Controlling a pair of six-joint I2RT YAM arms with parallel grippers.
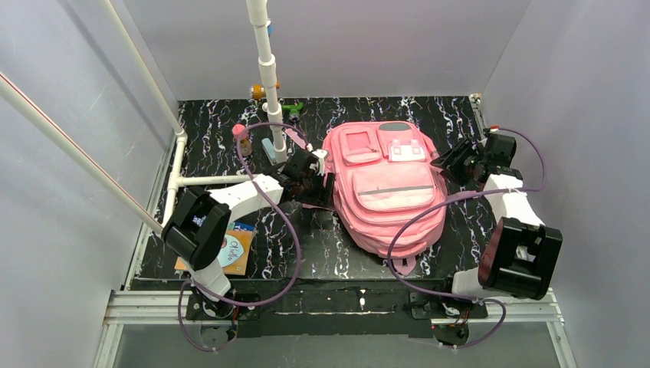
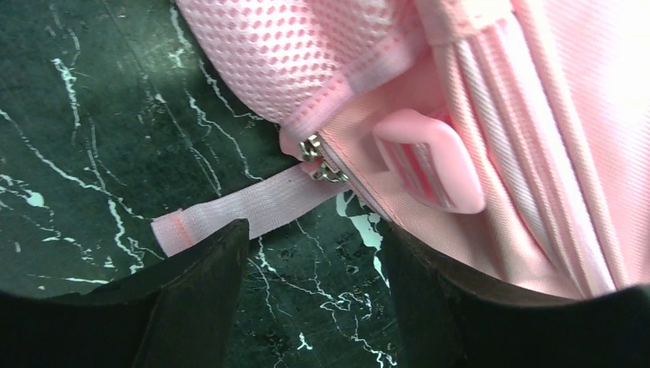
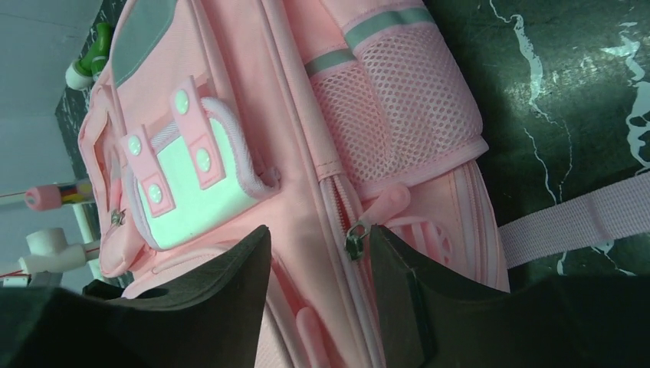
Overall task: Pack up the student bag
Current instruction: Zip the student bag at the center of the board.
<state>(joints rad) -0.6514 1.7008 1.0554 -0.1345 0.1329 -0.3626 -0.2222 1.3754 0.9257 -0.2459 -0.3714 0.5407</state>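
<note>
The student bag [image 1: 387,192] lies front-up on the surface [image 1: 322,245]. At its left edge our left hand [image 2: 314,238] gapes empty before the zip pulls [image 2: 323,159]. At its right edge our right hand [image 3: 318,238], less widely open, straddles a zip pull [image 3: 354,239]. We risk pinching strap [image 2: 245,207] or mesh [image 2: 283,54] instead, dragging the bag.

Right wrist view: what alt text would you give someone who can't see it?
A pink student bag lies on a dark marbled table. The right gripper holds its two black fingers apart in the foreground, a metal zipper pull showing between them. A white patch lies to its left.
</note>
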